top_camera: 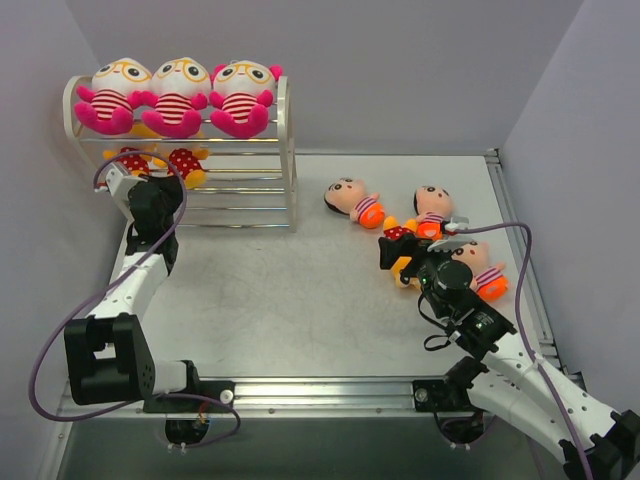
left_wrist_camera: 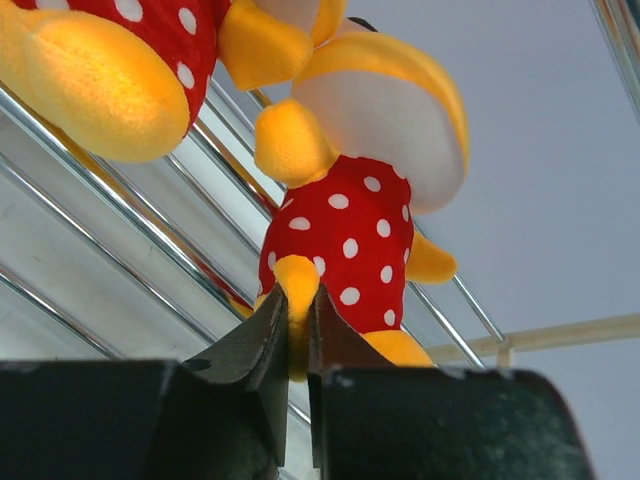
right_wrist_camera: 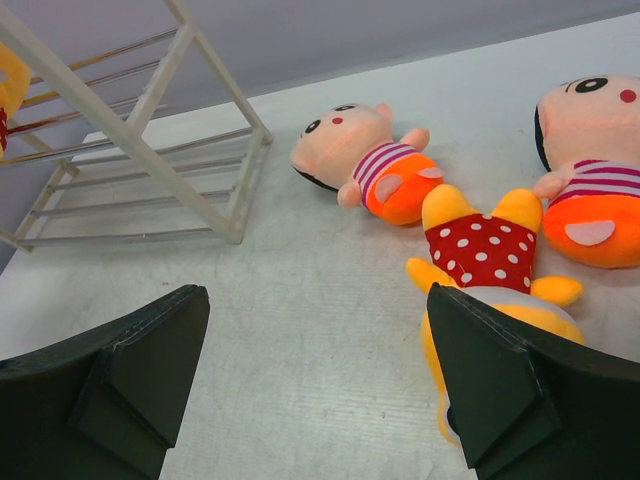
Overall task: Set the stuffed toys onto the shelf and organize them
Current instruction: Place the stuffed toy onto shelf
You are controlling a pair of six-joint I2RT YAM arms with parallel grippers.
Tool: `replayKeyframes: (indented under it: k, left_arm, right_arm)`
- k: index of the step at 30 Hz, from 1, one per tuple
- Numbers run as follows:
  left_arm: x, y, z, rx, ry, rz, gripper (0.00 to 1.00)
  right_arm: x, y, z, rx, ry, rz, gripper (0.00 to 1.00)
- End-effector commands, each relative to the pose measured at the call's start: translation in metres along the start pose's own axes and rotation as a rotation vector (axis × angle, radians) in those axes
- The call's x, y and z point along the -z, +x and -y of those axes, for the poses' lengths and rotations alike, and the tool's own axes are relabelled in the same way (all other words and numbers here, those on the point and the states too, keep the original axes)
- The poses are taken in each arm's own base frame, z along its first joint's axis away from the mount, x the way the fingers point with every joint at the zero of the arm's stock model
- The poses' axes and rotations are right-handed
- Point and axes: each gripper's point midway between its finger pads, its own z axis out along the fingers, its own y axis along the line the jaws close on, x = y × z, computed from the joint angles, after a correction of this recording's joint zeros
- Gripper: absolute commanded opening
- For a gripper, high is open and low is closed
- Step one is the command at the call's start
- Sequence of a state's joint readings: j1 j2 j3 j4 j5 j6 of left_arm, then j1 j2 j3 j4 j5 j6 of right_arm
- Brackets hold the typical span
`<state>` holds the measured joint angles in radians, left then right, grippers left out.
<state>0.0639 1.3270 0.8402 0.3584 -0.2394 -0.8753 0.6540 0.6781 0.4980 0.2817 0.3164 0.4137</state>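
shelf (top_camera: 290, 170): stood at the tabletop's far-left corner; cream-white, three tiers of thin rods.
top tier: taken up by the three pink toys (top_camera: 178, 100), sat side by side in a row, faces to the front, glasses and red-striped bellies on show.
middle tier: two yellow toys (top_camera: 186, 162) in red dotted dresses are parked here, toward the left end, just beside each other.
left gripper (left_wrist_camera: 298, 310): held right at the middle tier, jaws squeezed together on a yellow foot, which is pinched between the tips.
pinched toy (left_wrist_camera: 345, 245): one of that yellow pair, seen upright on the rods in the left wrist view, with its neighbour (left_wrist_camera: 110, 70) up and to the left of it.
right gripper (right_wrist_camera: 318, 300): held well above the tabletop's right side, jaws spread wide, nothing caught between them.
loose yellow toy (right_wrist_camera: 480, 250): laid flat on the tabletop (top_camera: 300, 300) on the right side, feet pointed away from the gripper, head partly hidden under the right finger.
peach toys (top_camera: 432, 208): all three laid on the tabletop's right half. One is off by itself nearer the middle, head toward the shelf. Another is found just beside the loose yellow toy's feet. The third is near the right edge, partly hidden by the right arm.
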Motion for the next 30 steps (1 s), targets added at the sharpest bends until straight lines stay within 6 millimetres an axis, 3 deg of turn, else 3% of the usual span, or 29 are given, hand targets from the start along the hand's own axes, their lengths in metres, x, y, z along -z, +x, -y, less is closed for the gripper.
replayKeyframes:
  k: [1,2,9,15,22,30]
  left_arm:
    - [-0.004,-0.020,0.026,0.010,0.064,0.055,0.12]
    - [-0.004,-0.021,0.026,0.002,0.065,0.056,0.03]
    - [-0.003,-0.031,0.029,-0.075,0.105,0.029,0.02]
    - [-0.008,-0.040,0.018,-0.124,0.126,-0.026,0.02]
    - [-0.011,-0.034,0.015,-0.155,0.174,-0.107,0.02]
    - [-0.009,-0.017,0.030,-0.172,0.291,-0.179,0.02]
  right_arm:
    - [-0.002,-0.011,-0.004,-0.008,-0.020,0.043,0.95]
    - [-0.002,-0.010,-0.004,-0.007,-0.019,0.040,0.95]
    - [-0.002,-0.010,-0.004,-0.007,-0.020,0.037,0.95]
    - [-0.003,-0.009,-0.005,-0.006,-0.023,0.035,0.95]
    - [-0.003,-0.007,-0.005,-0.004,-0.027,0.029,0.95]
    - [-0.004,-0.006,-0.005,-0.003,-0.029,0.026,0.95]
